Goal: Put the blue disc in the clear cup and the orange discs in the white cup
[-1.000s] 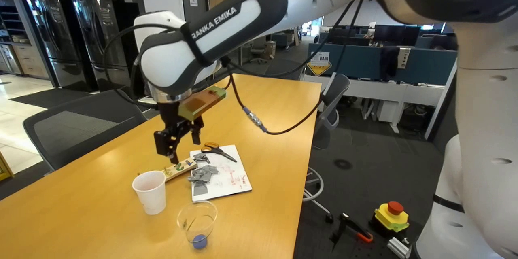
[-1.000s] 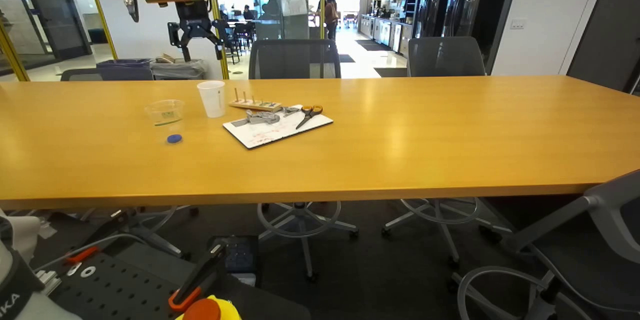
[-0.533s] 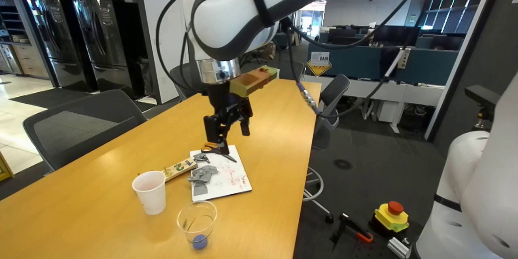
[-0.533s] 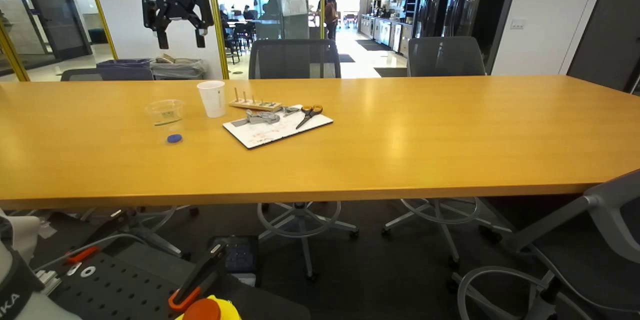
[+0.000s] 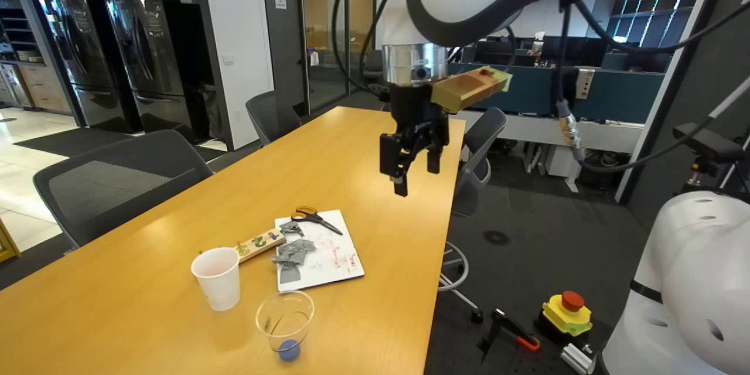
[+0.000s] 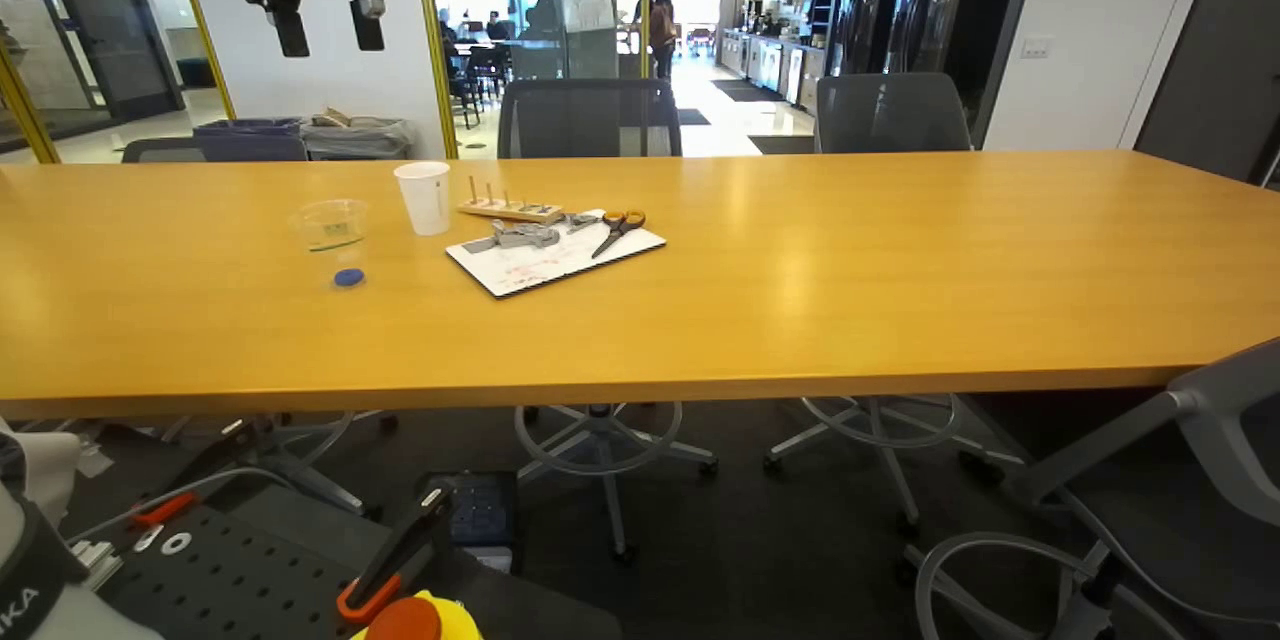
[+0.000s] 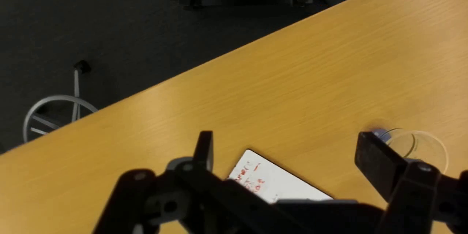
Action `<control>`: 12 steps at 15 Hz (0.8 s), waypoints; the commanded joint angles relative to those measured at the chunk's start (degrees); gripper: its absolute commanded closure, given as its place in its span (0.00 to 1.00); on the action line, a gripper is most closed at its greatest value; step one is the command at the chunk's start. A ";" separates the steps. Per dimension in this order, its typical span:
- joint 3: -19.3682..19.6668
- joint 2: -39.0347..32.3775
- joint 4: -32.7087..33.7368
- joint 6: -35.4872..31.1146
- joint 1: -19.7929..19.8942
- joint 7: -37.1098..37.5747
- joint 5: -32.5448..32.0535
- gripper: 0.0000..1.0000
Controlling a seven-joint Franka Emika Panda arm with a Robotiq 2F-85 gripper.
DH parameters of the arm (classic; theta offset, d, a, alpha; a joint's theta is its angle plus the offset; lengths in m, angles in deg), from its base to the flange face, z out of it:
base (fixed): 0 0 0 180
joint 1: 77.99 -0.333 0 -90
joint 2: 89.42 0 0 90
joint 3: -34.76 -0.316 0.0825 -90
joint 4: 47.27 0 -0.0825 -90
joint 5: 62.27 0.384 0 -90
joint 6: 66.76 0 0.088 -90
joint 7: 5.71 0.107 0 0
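Note:
The blue disc [image 5: 289, 350] shows at the base of the upright clear cup [image 5: 270, 323] on the table; both also appear in an exterior view, disc [image 6: 348, 277] and cup [image 6: 332, 220]. In the wrist view the disc [image 7: 381, 134] and clear cup [image 7: 431, 146] are partly behind a finger. The white cup [image 5: 220, 284] stands upright near the clear cup, also in an exterior view [image 6: 425, 200]. No orange discs show; the white cup's bottom is hidden. My gripper [image 5: 417, 180] is open and empty, high above the table, apart from both cups; it also shows open in the wrist view [image 7: 285, 135].
A whiteboard [image 5: 337, 261] lies by the cups with grey scraps [image 5: 295, 252] and scissors [image 5: 316, 220] on it. A wooden peg strip [image 5: 259, 244] lies beside it. The table edge [image 7: 234, 51] crosses the wrist view. Chairs [image 5: 126, 181] stand around the table.
My open gripper has moved from above the peg strip, past the whiteboard, toward the table's near edge and the robot base. The cups and blue disc have not moved.

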 commanded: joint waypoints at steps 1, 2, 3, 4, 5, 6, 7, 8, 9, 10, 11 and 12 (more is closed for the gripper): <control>0.66 10.20 -5.88 0.57 3.78 4.30 0.63 0.00; 1.78 11.65 -6.61 1.57 3.68 0.97 0.57 0.00; 2.67 13.13 -7.50 1.84 3.73 -1.21 0.64 0.00; 3.40 14.44 -8.38 2.14 3.80 -2.78 0.71 0.00; 4.25 15.39 -8.93 2.52 3.76 -4.53 0.86 0.00; 4.71 16.23 -9.52 2.72 3.91 -5.51 0.75 0.00; 5.10 17.21 -9.99 3.33 3.99 -6.38 0.70 0.00; 5.60 17.79 -10.34 3.71 4.13 -7.32 0.59 0.00; 5.98 18.24 -10.69 3.88 4.19 -8.19 0.47 0.00; 6.32 18.65 -11.00 4.25 4.23 -8.98 0.44 0.00; 6.57 19.02 -11.12 4.91 4.41 -9.63 0.19 0.00; 6.85 19.40 -11.34 5.40 4.58 -10.11 0.14 0.00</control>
